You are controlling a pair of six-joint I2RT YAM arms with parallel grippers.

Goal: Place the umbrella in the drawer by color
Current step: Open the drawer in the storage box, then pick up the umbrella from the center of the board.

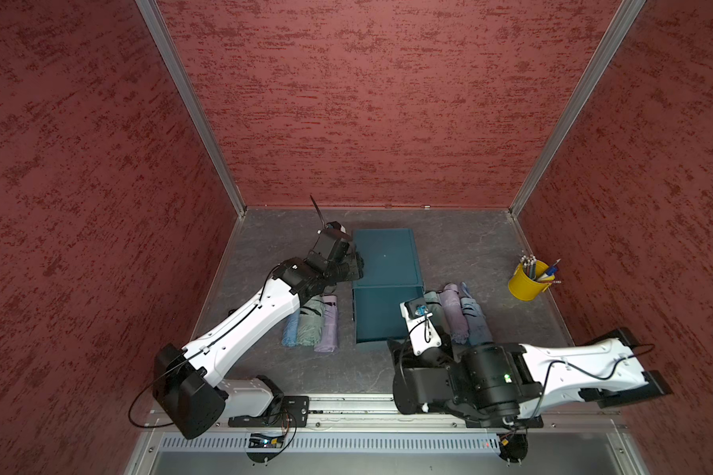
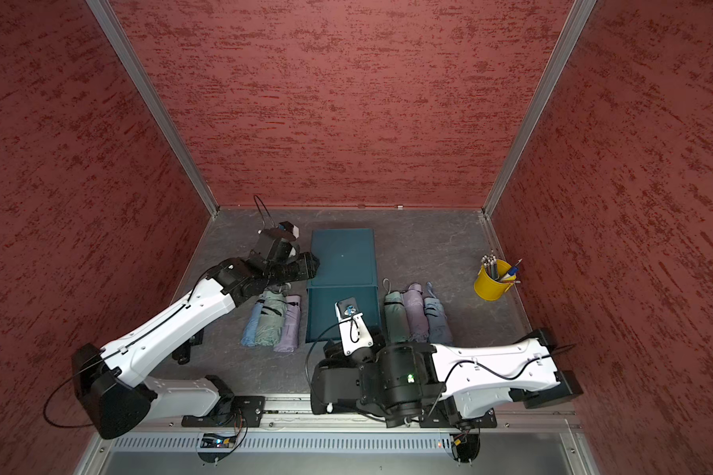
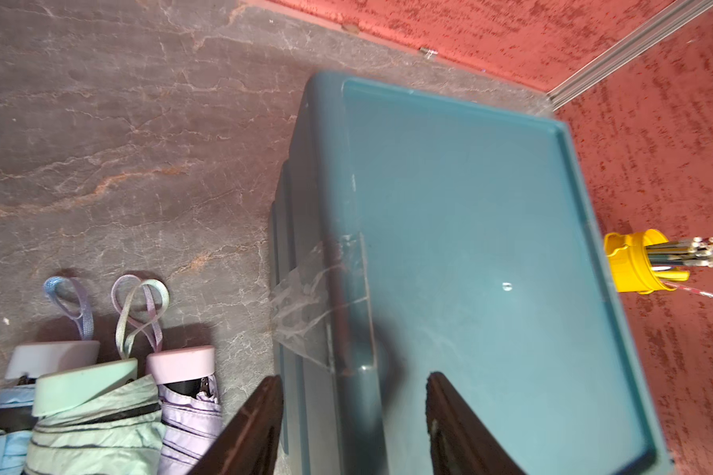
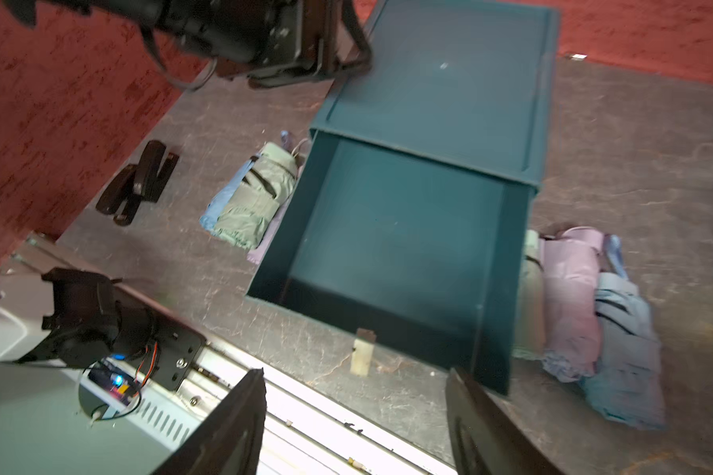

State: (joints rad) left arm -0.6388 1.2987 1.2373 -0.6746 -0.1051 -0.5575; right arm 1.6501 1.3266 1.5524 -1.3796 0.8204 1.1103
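right now your left arm reaches from its base at the table's [image 1: 462,246] front edge toward the teal cabinet [image 1: 385,255], with the white forearm slanted and the wrist bent inward. the left end effector [image 3: 355,376] sits at the cabinet's left top edge. its dark fingers [image 3: 248,427] are parted, one beside the wall and one over the top, and they grip nothing. you cannot tell whether they touch the cabinet.

your right arm is folded: the white link runs out to the right, then doubles back through the black elbow. its wrist is above the drawer's [image 1: 377,316] near right corner. the right end effector [image 4: 355,370] is spread wide and empty, over the table strip just in front of the drawer.

the drawer is pulled out toward you, its floor showing from wall to wall. the left umbrellas [image 1: 310,325] lie folded on the table beside it: blue, green, purple, pressed together. the right umbrellas [image 2: 414,316] lie on its other side: green, purple, blue.

a strip of clear tape [image 3: 301,304] clings to the cabinet's wall, and a pale tab [image 4: 363,353] sticks out from the drawer front. a yellow cup [image 1: 525,283] of pencils stands well apart on the right.
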